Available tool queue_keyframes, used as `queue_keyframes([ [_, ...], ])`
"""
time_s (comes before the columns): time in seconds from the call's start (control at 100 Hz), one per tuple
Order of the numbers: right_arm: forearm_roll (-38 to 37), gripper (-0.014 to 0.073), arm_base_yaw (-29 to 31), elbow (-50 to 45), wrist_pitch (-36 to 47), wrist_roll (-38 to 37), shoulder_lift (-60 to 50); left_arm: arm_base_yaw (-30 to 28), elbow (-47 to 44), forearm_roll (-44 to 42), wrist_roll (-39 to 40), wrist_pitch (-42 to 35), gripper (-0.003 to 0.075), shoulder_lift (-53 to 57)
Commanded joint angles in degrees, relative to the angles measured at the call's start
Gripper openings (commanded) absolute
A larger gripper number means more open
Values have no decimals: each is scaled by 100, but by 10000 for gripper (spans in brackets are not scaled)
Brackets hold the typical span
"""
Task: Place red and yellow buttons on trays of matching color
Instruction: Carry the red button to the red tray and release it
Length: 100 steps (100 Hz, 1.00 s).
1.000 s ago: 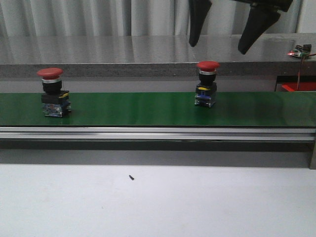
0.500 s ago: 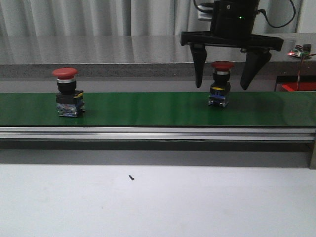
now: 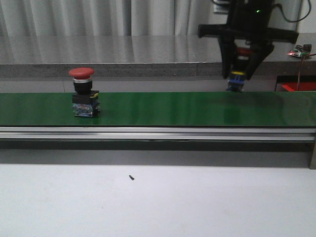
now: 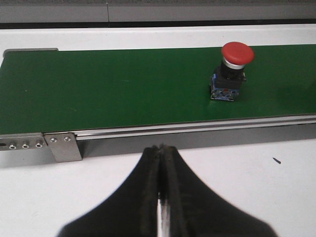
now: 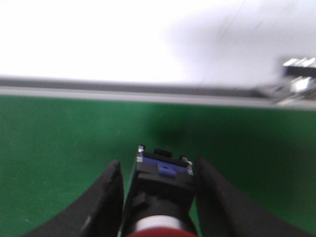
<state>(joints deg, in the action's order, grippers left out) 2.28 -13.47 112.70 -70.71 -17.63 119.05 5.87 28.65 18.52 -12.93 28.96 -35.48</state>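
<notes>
A: right gripper is clamped on a red button, lifted just off the green belt

B: left gripper is pinched empty; carry it level to the red tray

Lighting, picture quality: we are seeing even, soft light in the front view. Beyond the right gripper jaws, glare is whitening the table, and blur is softening the belt.
</notes>
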Motion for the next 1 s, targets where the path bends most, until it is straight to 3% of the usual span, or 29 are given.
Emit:
queue_keyframes([
  [0.0, -97, 216, 317, 383, -569, 371, -619, 47, 163, 116, 15, -378, -20, 10],
  [0.46, -154, 216, 2315, 908, -437, 1343, -530, 47, 163, 116, 15, -378, -20, 10],
  [0.69, -128, 216, 2654, 941, 183, 1763, -80, 47, 163, 116, 15, -378, -20, 10],
  [0.99, 165, 216, 2744, 2095, 209, 1970, 829, 47, 163, 116, 15, -378, -20, 10],
])
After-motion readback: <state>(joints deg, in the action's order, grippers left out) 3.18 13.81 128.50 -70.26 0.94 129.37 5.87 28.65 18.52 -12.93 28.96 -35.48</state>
